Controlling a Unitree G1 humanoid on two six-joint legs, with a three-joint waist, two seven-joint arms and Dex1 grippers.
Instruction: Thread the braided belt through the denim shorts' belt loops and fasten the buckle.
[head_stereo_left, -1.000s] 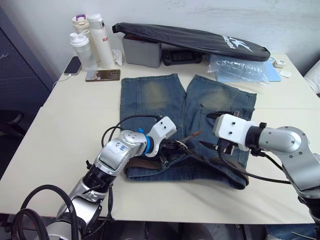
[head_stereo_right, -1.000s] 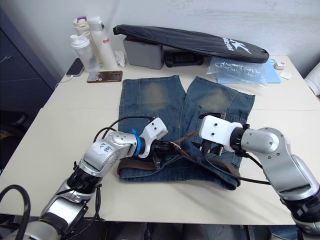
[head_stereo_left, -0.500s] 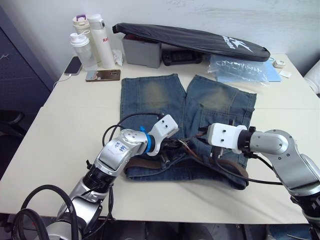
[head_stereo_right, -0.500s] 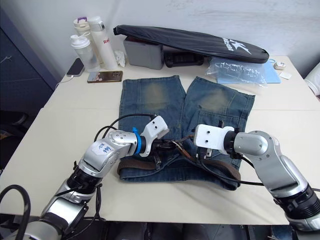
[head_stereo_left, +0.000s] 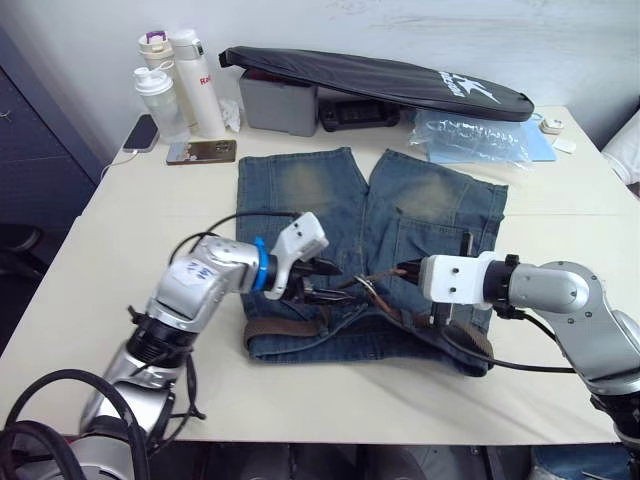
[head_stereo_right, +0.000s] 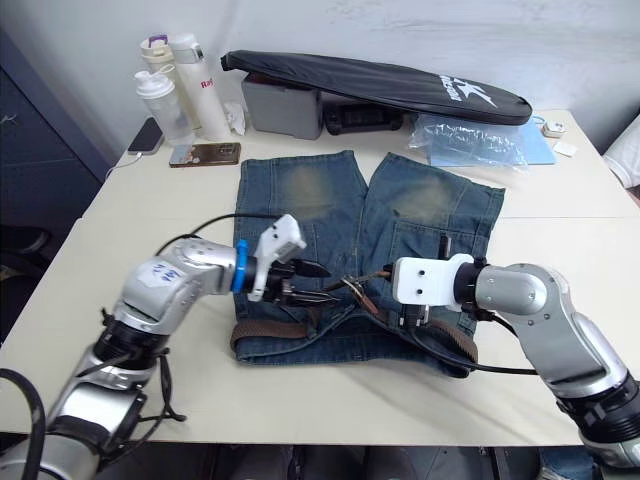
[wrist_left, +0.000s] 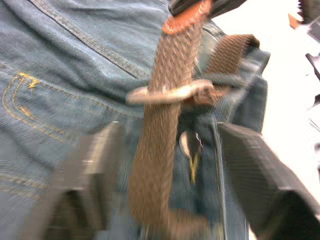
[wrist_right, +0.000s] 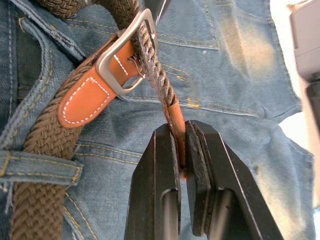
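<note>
The denim shorts (head_stereo_left: 370, 250) lie flat on the white table (head_stereo_left: 120, 240), legs pointing toward the far edge and waistband nearest the robot, and the braided belt (head_stereo_left: 285, 328) runs along that waistband. In the right wrist view the right gripper (wrist_right: 182, 150) is pinched tight on the belt's tan leather end tip, the two black fingers (wrist_right: 162, 185) pressed together on the strap just past the buckle (wrist_right: 125, 52), where the woven end passes through the silver frame. A belt loop (wrist_right: 30, 164) crosses the brown strap beside the other tan tip. The left gripper (wrist_left: 167, 165) sits over the middle of the waistband with its fingers (wrist_left: 255, 180) spread wide, the belt running between them without either finger touching it, and the buckle (wrist_left: 170, 93) shows just beyond. From the head camera the two grippers face each other over the waistband's centre, close but apart. At the back of the table stand water bottles (head_stereo_left: 180, 75), a phone (head_stereo_left: 200, 152), a grey box (head_stereo_left: 280, 100) and a long black bag (head_stereo_left: 380, 75).
</note>
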